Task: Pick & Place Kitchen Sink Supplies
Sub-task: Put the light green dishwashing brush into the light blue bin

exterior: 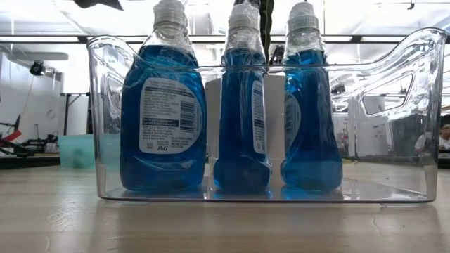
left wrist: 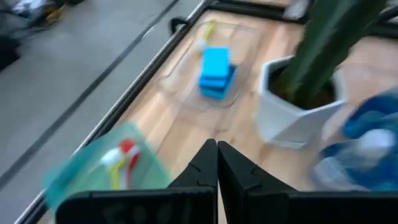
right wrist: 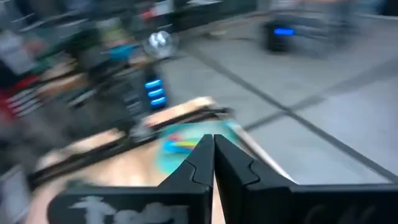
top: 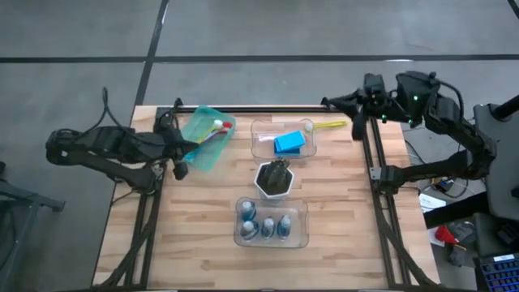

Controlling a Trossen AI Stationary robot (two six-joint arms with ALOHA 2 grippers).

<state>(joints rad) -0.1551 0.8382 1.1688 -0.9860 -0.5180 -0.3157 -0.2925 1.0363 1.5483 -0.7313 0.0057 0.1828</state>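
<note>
At the table's left edge, the left gripper (top: 180,169) is hanging with its fingers pressed together on nothing, just beside the tilted translucent green plastic tray (top: 197,136) that is holding slim red, yellow and pink brushes (top: 216,127). Further to that claw's right, the clear plastic bin (top: 258,146) is carrying two stacked flat blue rectangular sponges (top: 289,143), with a slim yellow-green brush (top: 328,125) lying across its right rim. Nearer the table's front, a second clear bin (top: 302,229) is holding four small clear bottles of blue liquid with grey caps (top: 267,228), behind which the white hexagonal pot with a dark plant (top: 274,179) is standing. At the far right corner, the right gripper (top: 354,128) is pinched closed and empty too, close to that stray brush.

Judging by this, the sorting is looking nearly complete; perhaps only the yellow-green brush is remaining.

From table height, the bottles (exterior: 240,105) are showing upright with labels, which the overhead camera is missing. From the left wrist, the sponges (left wrist: 216,72) are appearing stacked.
</note>
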